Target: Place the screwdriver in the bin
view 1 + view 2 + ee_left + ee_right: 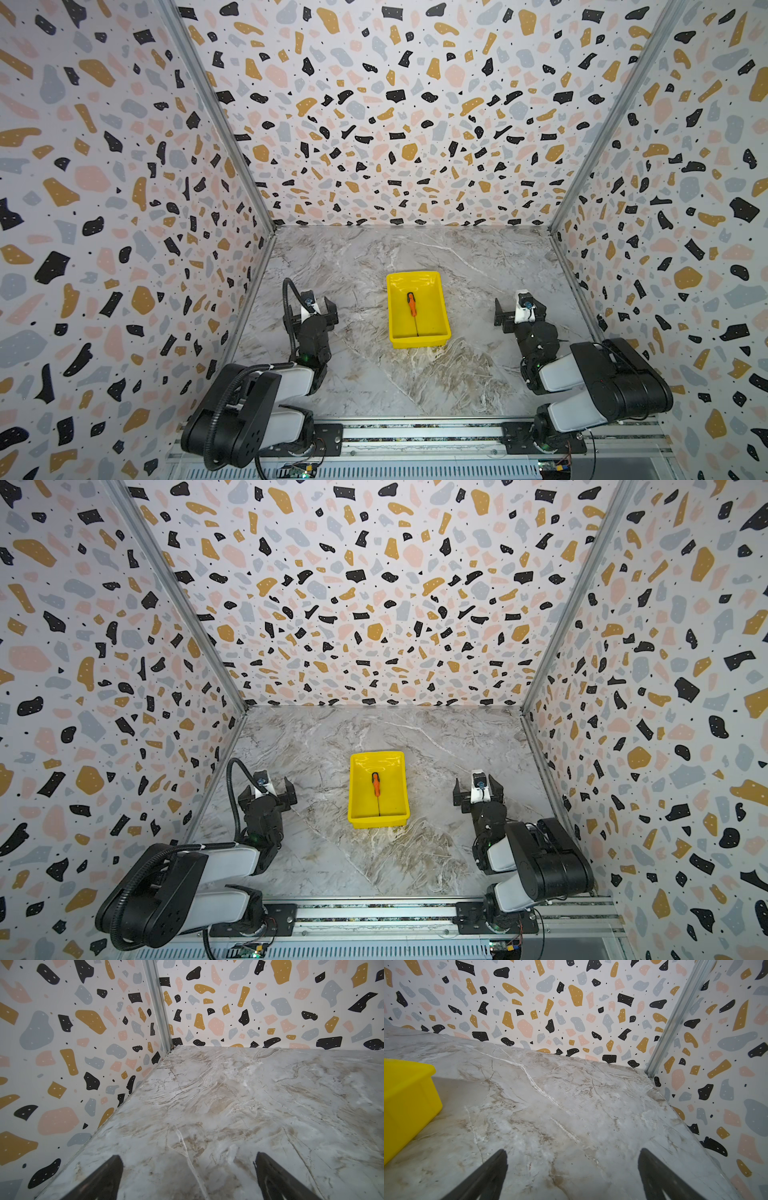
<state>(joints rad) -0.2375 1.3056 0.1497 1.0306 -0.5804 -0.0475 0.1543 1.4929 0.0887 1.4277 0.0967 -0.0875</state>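
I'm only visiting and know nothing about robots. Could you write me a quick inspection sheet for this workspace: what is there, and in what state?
Surface: marble-look tabletop, no spills seen.
Job's things: the screwdriver lies flat inside the yellow bin, handle toward the back wall.
Clutter: nothing seen.
Grippers: left gripper and right gripper are both open and empty, one on each side of the bin, not touching it.
Cables: a black ribbed hose loops over the left arm; thin wires sit by the front rail.
Surroundings: speckled walls on three sides, with metal corner posts.
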